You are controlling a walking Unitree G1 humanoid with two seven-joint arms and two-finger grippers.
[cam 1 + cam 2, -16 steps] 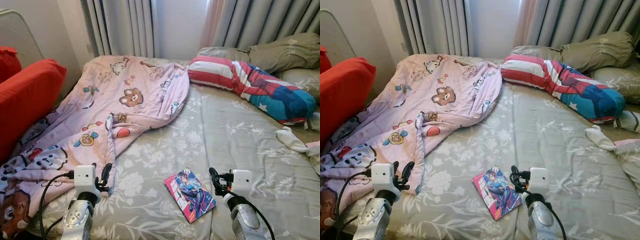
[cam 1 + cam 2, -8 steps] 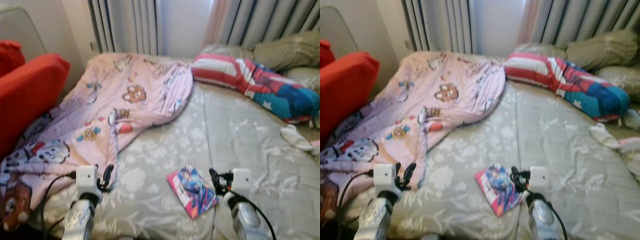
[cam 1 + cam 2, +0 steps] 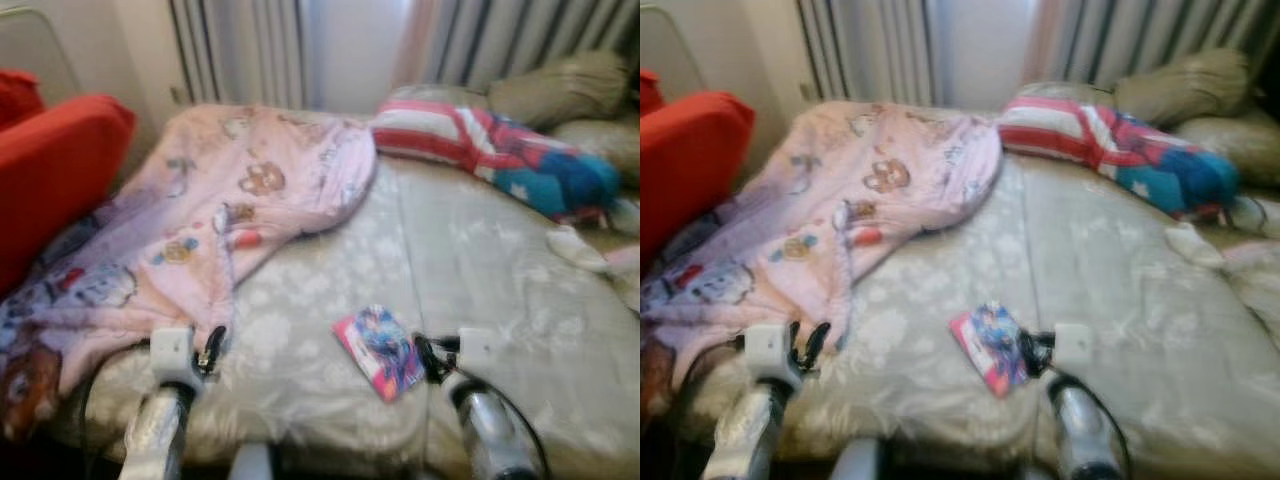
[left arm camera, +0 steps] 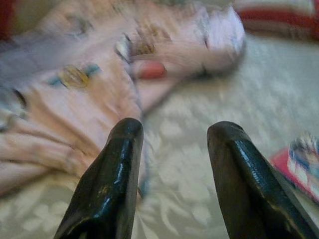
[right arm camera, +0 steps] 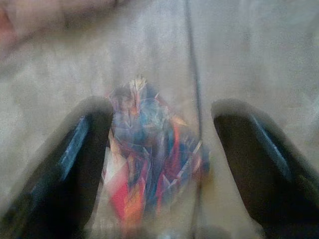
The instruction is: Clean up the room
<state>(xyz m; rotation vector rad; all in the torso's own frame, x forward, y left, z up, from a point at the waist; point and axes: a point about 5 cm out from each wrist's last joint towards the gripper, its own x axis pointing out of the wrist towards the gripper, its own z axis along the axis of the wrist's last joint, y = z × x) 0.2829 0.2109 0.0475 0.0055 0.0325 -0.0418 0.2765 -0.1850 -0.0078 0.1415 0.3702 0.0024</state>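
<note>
Head views: whole scene blurred and shifted against the frame a second ago, so camera motion, not moved things. Book (image 3: 378, 351) flat on bed (image 3: 500, 270) near front edge, just beside right end effector (image 3: 430, 358). Quilt (image 3: 220, 210) heaped at left.

Left wrist: left end effector (image 4: 172, 149) open over sheet, empty.

Right wrist: fingers (image 5: 79, 164) spread, book between, ungripped; approach likely under way.

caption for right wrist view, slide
Open right gripper hovering over a colourful book on the floral grey bedsheet, motion-blurred.
</note>
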